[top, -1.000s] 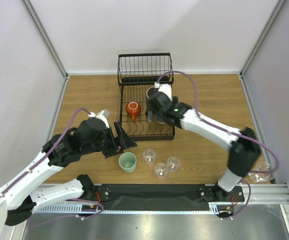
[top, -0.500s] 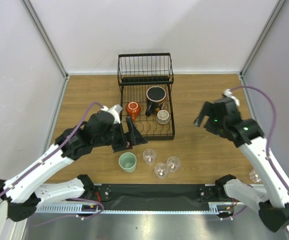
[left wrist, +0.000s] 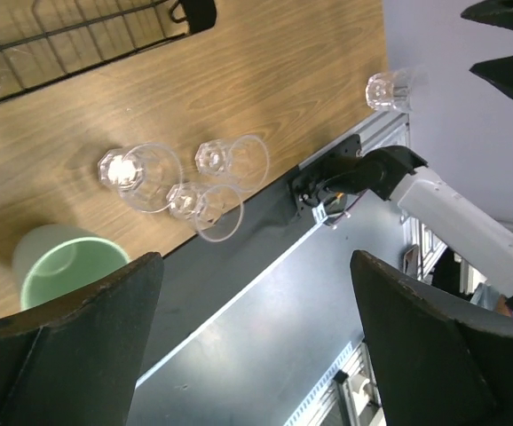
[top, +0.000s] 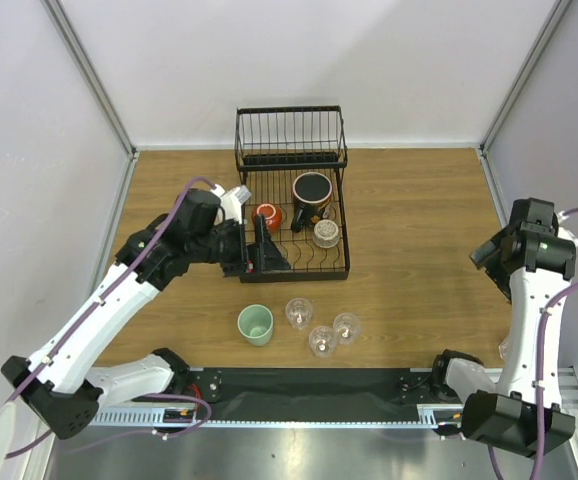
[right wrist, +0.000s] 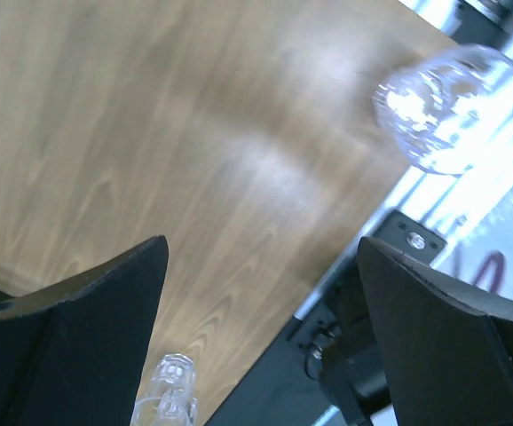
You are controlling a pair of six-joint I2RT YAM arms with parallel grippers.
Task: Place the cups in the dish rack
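The black wire dish rack (top: 291,150) holds a red mug (top: 266,215), a black-rimmed mug (top: 312,190) and a clear glass (top: 326,233). On the table in front stand a mint-green cup (top: 255,324) (left wrist: 61,266) and three clear tumblers (top: 299,312) (top: 321,341) (top: 346,326) (left wrist: 141,171). Another clear glass (top: 510,350) (right wrist: 447,106) lies near the right front edge. My left gripper (top: 259,255) (left wrist: 256,355) hangs open and empty at the rack's front left corner. Raised near the right wall, my right gripper (top: 487,258) (right wrist: 261,328) is open and empty.
Grey walls close in the table on the left, back and right. A black strip and metal rail (top: 309,385) run along the near edge by the arm bases. One tumbler (right wrist: 168,395) shows at the bottom of the right wrist view.
The right arm has swung from over the rack to the right side, leaving the clear glass in the rack. The left arm has moved up toward the rack's front corner.
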